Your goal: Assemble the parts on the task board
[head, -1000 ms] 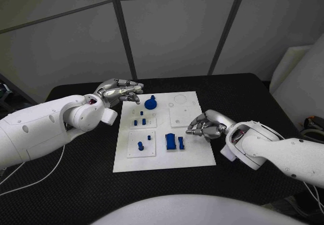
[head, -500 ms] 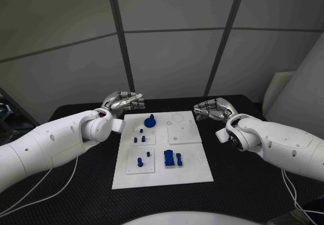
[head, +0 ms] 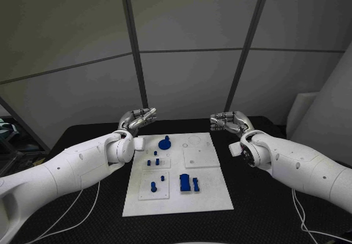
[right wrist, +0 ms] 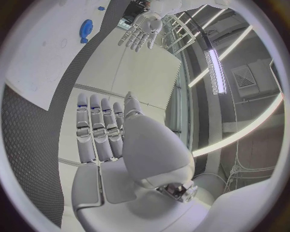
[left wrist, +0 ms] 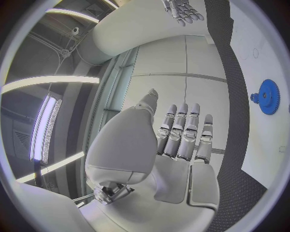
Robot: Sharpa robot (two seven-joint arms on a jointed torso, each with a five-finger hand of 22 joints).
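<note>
**Both hands raised off the board, holding nothing**

Head view: the white task board (head: 178,173) lies flat on the black tabletop (head: 271,208). The blue parts sit on its near and left portions: a round gear-like part (head: 165,144) toward the far end, small pegs (head: 152,162) below it, a pair of pegs (head: 154,184) nearer the robot, and a blocky part (head: 188,183) beside those. The left hand (head: 138,119) hangs above the board's far left corner, the right hand (head: 228,122) above its far right corner, well apart from each other. From here the fingers look loosely bunched, and their exact spread is hard to make out.

Left wrist view: the left hand (left wrist: 175,145) is flat, fingers (left wrist: 180,130) straight and side by side, empty. The gear-like part (left wrist: 266,96) shows on the board (left wrist: 253,58); the right hand (left wrist: 181,10) is small and cut off at the rim.

Right wrist view: the right hand (right wrist: 106,140) is likewise flat, fingers (right wrist: 96,128) extended, nothing in them. The left hand (right wrist: 140,33) appears with fingers spread, the gear-like part (right wrist: 86,30) on the board (right wrist: 42,53).
</note>
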